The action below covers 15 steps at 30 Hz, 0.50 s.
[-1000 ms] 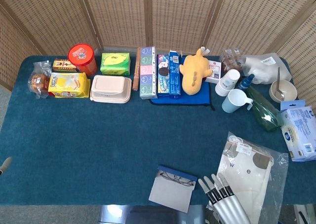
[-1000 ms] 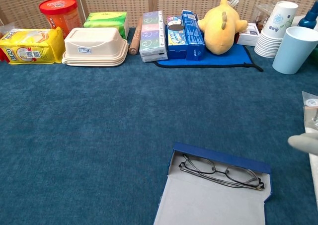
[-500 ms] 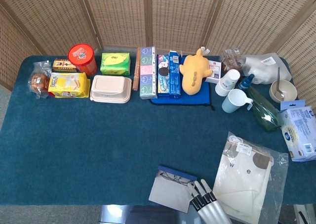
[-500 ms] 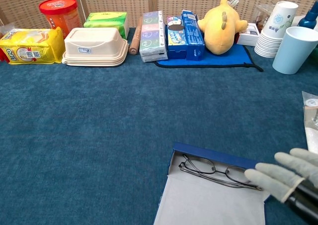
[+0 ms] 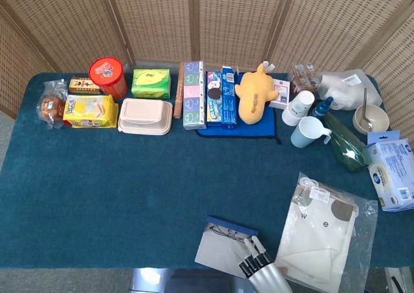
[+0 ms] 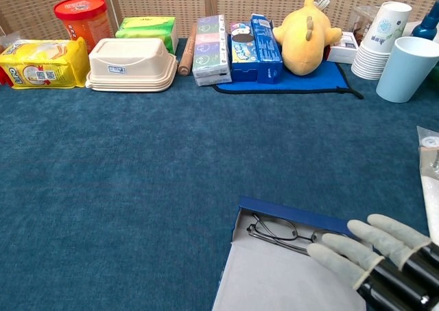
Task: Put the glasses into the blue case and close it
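Note:
The blue case (image 6: 300,216) lies open at the table's near edge, its grey lid flap (image 6: 274,283) spread flat toward me. The dark-framed glasses (image 6: 274,230) rest inside, along the case's far wall. My right hand (image 6: 370,249) reaches in from the lower right with its fingers stretched out, lying over the right end of the case and hiding the right lens; it holds nothing. In the head view the same hand (image 5: 259,264) sits on the right side of the case (image 5: 231,226), by the flap (image 5: 215,251). My left hand shows in neither view.
A clear bag with white cloth (image 5: 320,231) lies just right of the case. Along the back stand a beige lunch box (image 6: 132,64), snack boxes (image 6: 211,49), a yellow plush (image 6: 302,33) on a blue cloth, paper cups (image 6: 381,40) and a light blue mug (image 6: 405,67).
My right hand has moved left from beside the case onto its right end, covering part of the glasses. The left hand's tip at the left edge is gone from the head view.

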Tool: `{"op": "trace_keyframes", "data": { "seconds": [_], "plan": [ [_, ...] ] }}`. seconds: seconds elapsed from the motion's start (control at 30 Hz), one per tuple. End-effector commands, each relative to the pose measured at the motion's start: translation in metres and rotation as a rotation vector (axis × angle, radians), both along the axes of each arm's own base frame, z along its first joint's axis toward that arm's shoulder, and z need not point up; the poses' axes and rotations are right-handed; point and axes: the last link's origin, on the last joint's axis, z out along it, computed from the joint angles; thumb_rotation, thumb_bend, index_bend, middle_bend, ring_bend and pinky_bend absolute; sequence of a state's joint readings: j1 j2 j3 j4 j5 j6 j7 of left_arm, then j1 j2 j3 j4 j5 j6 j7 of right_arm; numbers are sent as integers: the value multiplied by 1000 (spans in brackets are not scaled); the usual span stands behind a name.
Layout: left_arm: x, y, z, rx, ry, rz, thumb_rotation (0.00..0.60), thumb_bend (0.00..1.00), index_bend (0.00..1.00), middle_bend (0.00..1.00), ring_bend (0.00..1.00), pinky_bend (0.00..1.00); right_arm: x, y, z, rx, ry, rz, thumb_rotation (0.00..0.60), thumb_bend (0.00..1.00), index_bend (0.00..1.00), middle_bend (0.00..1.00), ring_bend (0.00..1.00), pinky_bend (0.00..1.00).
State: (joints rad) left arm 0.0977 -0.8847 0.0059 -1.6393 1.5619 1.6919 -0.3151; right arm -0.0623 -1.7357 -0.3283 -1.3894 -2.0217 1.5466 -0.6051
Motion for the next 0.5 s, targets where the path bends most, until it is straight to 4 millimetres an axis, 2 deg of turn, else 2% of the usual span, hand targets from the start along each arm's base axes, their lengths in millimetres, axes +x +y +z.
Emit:
{"op": "trace_keyframes", "data": {
  "seconds": [0.03,0.13,0.5],
  "plan": [
    [-1,-4,2,8,-2,-5,600,263,52,51,0,0,0,0,-7,1,-19,6,600,60,1,92,0,43],
    [-2,-9,5,18,-3,-8,600,263,52,52,0,0,2,-1,-16,8,-44,25,600,60,0,91,0,42],
    [-5,-19,9,39,-11,-7,600,264,49,52,0,0,2,-6,-30,6,-69,66,600,58,6,92,0,41]
  ]
}}
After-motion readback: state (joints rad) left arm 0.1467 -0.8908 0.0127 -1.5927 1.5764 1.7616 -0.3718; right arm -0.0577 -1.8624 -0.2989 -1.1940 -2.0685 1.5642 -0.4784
